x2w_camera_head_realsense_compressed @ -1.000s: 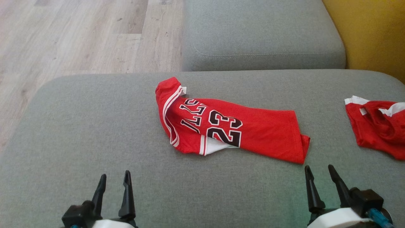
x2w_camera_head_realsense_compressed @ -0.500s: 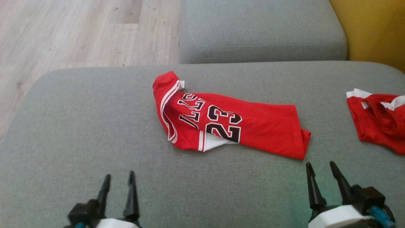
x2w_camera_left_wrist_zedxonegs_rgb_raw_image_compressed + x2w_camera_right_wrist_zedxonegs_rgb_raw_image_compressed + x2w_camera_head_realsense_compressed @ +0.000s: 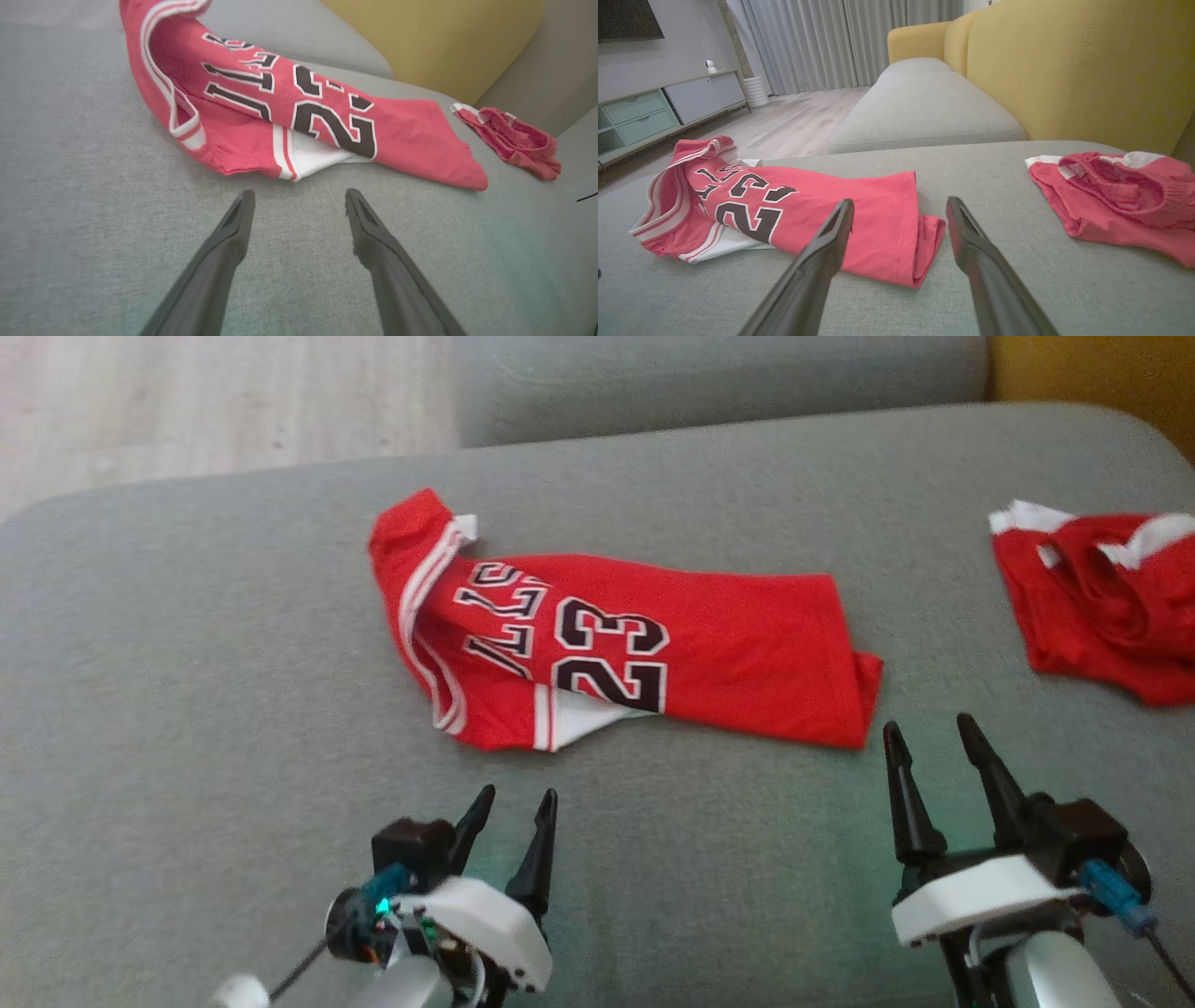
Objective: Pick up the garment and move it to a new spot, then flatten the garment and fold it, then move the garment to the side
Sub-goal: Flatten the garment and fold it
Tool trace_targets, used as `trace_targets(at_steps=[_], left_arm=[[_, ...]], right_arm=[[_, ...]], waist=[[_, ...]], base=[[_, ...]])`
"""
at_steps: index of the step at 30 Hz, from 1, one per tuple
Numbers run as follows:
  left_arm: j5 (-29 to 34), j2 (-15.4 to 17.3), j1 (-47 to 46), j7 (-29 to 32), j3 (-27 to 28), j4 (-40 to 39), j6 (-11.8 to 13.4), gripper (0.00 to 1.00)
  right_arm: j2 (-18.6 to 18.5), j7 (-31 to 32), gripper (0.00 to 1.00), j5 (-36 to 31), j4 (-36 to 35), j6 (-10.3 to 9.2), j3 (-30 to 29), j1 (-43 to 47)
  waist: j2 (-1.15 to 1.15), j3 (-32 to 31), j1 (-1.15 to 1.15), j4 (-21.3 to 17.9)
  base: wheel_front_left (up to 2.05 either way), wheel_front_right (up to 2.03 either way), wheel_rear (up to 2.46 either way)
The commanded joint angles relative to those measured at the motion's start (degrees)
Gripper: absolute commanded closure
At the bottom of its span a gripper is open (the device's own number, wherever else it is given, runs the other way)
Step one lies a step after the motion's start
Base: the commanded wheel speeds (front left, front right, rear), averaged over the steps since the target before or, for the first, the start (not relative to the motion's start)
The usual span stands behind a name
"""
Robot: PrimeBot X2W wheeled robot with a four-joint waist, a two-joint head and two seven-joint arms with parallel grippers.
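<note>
The big grey cushion (image 3: 187, 728) is the widest thing here. It is soft and flat, so it is a good place to spread clothes out. In the middle of it lies the red jersey (image 3: 738, 644) with the number 23. It is bunched up and half folded over itself, and a white bit peeks out from under its near edge. I think it must be lifted and laid out flat before it can be folded.

Over on the right of the cushion, well apart from the jersey, sits a smaller red garment (image 3: 1102, 607) in a crumpled heap. There it leaves the jersey plenty of room.

The two pincers are moving just in front of the jersey and touch nothing. The right pincer (image 3: 928, 724) is spread wide and points at the jersey's hem corner, very near it. The left pincer (image 3: 518, 793) is wide too and aims at the white bit. My guess is that each is lined up with one end so the jersey comes up evenly.
</note>
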Motion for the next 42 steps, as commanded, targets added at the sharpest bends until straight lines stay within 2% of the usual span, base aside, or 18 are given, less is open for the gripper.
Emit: trace_targets(at_steps=[1, 7, 16, 17, 19, 26, 32, 38, 42], left_arm=[[-0.7, -0.3, -3.4, 0.3, 2.1, 0.1, -0.5, 0.00], [-4.6, -2.9, -8.3, 0.9, 4.7, 9.8, -2.6, 0.00], [-8.7, -4.3, -14.0, -1.3, 8.7, 18.6, -4.3, 0.00], [-8.8, -4.3, -14.6, -1.6, 8.8, 19.5, -4.3, 0.29], [-8.7, -4.4, -15.4, -2.2, 8.8, 21.1, -4.6, 1.00], [-6.7, -4.4, -16.6, -6.5, 7.8, 21.9, -6.0, 1.00], [-3.6, -2.5, -15.2, -9.0, 6.9, 15.4, -5.9, 1.00], [-1.1, 4.0, -11.3, -7.4, 6.8, 0.1, -3.2, 1.00], [-0.6, 11.5, -6.2, -1.2, 7.0, -12.4, -0.2, 1.00]], right_arm=[[-0.4, -0.3, 0.00, -0.4, -2.0, 0.37, 1.2, -2.6], [-0.4, -0.8, 0.00, -0.4, -1.5, 0.37, 0.9, -4.2], [-0.4, -1.8, 0.00, 0.2, -0.2, 0.37, 1.3, -5.3], [-0.4, -1.9, 0.00, 0.3, -0.1, 0.37, 1.3, -5.4], [-0.4, -2.1, 0.00, 0.3, 0.2, 0.37, 1.2, -5.4], [-0.4, -2.5, 0.00, 0.0, 0.9, 0.37, -0.4, -4.3], [-0.4, -2.8, 0.00, -0.2, 1.2, 0.37, -2.3, -3.0], [-0.4, -2.6, 0.00, -0.1, 1.1, 0.37, -3.0, -1.5], [-0.4, -2.5, 0.00, 0.2, 1.1, 0.37, -3.4, -0.5]], waist=[[0.00, 2.1, -0.02, -2.3], [0.00, 4.1, -0.02, -5.6], [0.00, 5.2, -0.02, -8.3], [0.00, 5.1, -0.02, -8.5], [0.00, 5.0, -0.02, -8.8], [0.00, 3.2, -0.02, -7.6], [0.00, -0.1, -0.02, -4.4], [0.00, -3.8, -0.02, -2.1], [0.00, -5.1, -0.02, -1.6]], base=[[0.00, 0.00, 0.00], [0.00, 0.00, 0.00], [0.00, 0.00, 0.00], [0.00, 0.00, 0.00], [0.00, 0.00, 0.00], [0.00, 0.00, 0.00], [0.00, 0.00, 0.00], [0.00, 0.00, 0.00], [0.00, 0.00, 0.00]])
